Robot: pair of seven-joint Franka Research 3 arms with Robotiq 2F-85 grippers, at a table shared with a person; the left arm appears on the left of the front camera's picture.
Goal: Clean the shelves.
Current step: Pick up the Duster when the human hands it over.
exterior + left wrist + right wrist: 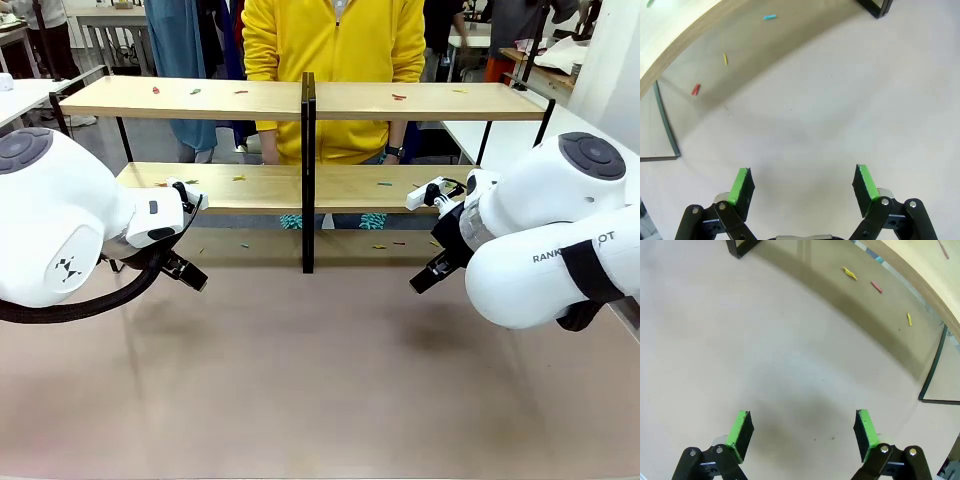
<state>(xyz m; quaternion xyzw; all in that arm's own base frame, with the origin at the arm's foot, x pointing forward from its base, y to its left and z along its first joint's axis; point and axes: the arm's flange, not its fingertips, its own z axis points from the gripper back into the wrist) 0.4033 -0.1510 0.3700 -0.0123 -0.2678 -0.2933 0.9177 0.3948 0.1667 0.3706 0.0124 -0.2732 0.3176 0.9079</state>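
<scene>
Jaws wide open and empty on left gripper [802, 175] and right gripper [802, 420], over the tabletop [320, 390]. Front view gets the shelves [350, 100] across the far side; wrist views crop them to a corner.

Both arms are glossy white, rounded shells. The left arm [60, 220] bears a dark grey round cap [22, 148], a small black mark [66, 268] and a black braided cable [100, 300]; the right arm [540, 215] has grey lettering [550, 257] crossed by a black strap [590, 270]. The left gripper [802, 185] and right gripper [802, 427] are black linkages with silver screws [692, 210] and green pads [741, 184]. The person [335, 60] wears a yellow top and perhaps a dark watch [394, 152]
</scene>
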